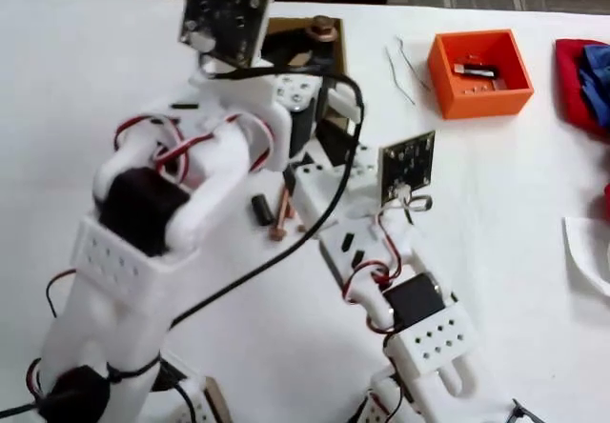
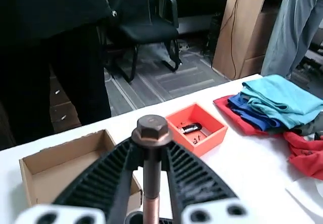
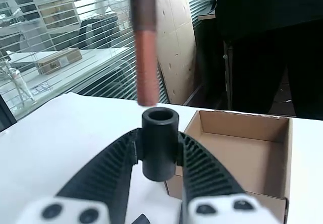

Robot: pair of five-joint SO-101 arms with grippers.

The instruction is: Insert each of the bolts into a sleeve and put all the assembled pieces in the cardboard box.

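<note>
Copper-coloured hex-head bolt (image 2: 150, 171): upright, head up, clamped between the ribbed black jaws of the left gripper (image 2: 150, 144); its shank hangs just above the sleeve.
Black cylindrical sleeve (image 3: 160, 146): upright, bore facing up, pinched at its sides by the right gripper (image 3: 159, 137), in front of the box.
Open brown cardboard box (image 3: 242, 119): on the table just behind both grippers.
Step in hand: insertion of the bolt into the sleeve; judged not yet done, since the shank tip sits over the bore rim, a little off centre.
Next move: calls for centring the shank over the bore and keeping it plumb, then lowering it straight; both grips need to hold firm so the sleeve does not tip.
Remaining work: a loose bolt (image 1: 282, 215) and a loose sleeve (image 1: 261, 209) lie side by side on the table, so at least one more pair is left to assemble.
Cut off: in the right wrist view the bolt head runs off the frame; in the left wrist view the shank tip does.
Hidden: in the high view an arm covers most of the box and the bolt-to-sleeve gap.
Hard to tell: the true offset in depth between tip and bore.
</note>
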